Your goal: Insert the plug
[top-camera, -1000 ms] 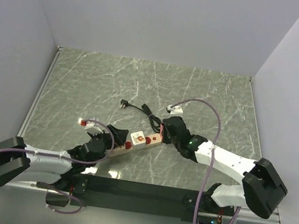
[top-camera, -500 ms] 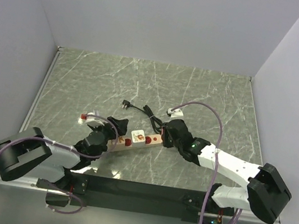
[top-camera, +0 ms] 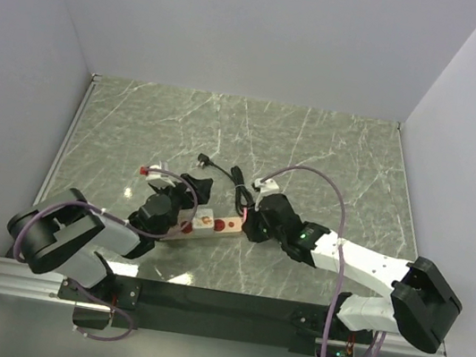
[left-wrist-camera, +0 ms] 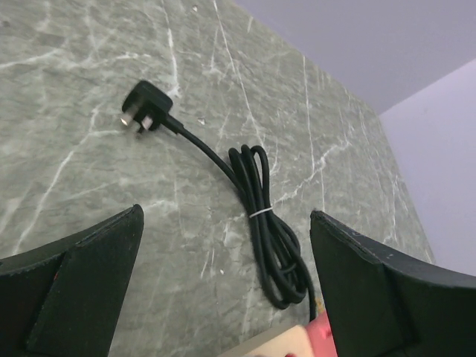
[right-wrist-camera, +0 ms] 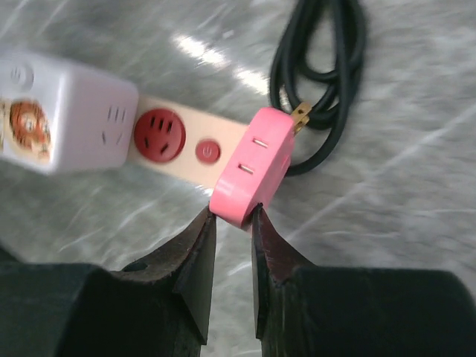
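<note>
One plug (left-wrist-camera: 145,108), beyond right wrist's view

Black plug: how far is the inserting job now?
Nothing is inserted yet: the plug lies loose on the table, cable bundled. The right end effector pinches the pink adapter on the power strip; the left end effector is open, empty. Grasping and inserting remain.

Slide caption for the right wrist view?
Right gripper, jaws almost shut, at the near corner of the pink adapter at the end of the beige power strip; black cable coiled behind.
</note>
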Robot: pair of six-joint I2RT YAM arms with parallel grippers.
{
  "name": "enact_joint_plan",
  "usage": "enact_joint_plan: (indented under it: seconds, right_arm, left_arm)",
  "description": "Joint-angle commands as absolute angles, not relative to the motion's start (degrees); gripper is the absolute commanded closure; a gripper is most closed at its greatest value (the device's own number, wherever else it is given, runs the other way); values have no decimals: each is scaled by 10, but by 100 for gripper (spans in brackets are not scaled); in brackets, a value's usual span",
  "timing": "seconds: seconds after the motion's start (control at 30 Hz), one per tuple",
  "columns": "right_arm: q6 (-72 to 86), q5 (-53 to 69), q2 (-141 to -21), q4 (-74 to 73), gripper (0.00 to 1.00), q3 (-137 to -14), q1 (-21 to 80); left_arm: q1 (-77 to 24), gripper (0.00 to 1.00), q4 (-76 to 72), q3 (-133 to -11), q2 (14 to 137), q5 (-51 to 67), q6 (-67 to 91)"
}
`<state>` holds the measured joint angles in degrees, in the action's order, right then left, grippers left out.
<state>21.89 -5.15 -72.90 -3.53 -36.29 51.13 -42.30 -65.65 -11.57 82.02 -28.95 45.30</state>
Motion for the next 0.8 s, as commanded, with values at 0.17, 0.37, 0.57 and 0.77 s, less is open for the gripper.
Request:
enact_joint_plan:
  seconds: [0.17,0.37,0.57,0.77]
  right_arm:
    - [222,43,-701,-73,100,-402,563]
    - [154,-12,-654,-160,100,-450,563]
    - [112,-46,-685,-114,100,-466,537]
    - [77,-19,-765,-30,100,-490,525]
  left_arm:
    - [-401,1,-662,-177,798,-222,368]
    - [-401,1,-544,-172,643,-236,349]
    - [-438,1,-331,-155,513,-355,377]
    - [-468,1,-173,-90,339,-451,442]
